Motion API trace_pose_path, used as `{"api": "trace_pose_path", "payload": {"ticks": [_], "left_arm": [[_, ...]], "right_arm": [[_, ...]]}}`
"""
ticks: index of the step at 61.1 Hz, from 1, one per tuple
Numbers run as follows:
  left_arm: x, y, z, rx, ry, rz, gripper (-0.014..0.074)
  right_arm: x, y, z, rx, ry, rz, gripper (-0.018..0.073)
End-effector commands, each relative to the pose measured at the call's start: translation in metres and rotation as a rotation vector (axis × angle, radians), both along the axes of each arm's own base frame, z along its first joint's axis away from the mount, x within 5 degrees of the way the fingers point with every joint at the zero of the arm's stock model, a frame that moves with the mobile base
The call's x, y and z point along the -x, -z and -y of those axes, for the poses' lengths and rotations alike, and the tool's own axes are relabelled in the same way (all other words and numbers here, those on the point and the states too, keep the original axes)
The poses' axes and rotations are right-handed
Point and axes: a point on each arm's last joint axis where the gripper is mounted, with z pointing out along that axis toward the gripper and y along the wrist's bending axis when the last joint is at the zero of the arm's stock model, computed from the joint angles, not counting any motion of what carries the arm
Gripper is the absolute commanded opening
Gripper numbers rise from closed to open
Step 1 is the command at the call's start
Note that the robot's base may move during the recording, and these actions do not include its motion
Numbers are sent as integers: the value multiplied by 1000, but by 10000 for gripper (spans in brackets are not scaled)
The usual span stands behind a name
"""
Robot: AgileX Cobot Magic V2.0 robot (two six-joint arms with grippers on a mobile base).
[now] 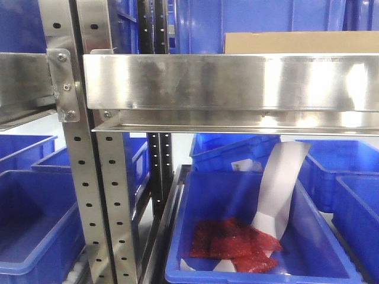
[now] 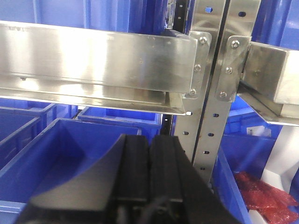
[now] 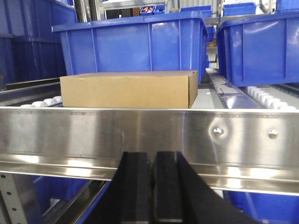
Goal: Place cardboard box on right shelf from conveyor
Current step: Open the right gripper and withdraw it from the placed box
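Left gripper point(image 2: 150, 154): black fingers seen pressed together, nothing held.
Steel rail point(image 2: 98, 60): bolted to perforated upright point(image 2: 212, 112).
Blue bin point(image 2: 56, 149): seen below rail.

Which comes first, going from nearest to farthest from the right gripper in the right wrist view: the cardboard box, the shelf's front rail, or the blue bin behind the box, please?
1. The front rail of the right shelf, straight across just above the right gripper.
2. The cardboard box, lying on the shelf behind the rail, slightly left.
3. The blue bin, behind the box, farthest back.
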Motion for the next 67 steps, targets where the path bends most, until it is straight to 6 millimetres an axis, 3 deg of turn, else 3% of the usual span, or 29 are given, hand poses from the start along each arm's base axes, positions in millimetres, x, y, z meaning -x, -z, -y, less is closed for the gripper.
{"api": "trace_pose_path", "payload": {"ticks": [1,14,67], "left_arm": [[1,-9,0,16,-3,91,-119],[1,-9,0,16,-3,91,-119],[1,-9,0,16,-3,91,-119]], "right_arm": [[10,-10,1,39,12,74,56],[6,8,0,-13,-8,-53,56],[7,5,1,27,-1,-11,56]]}}
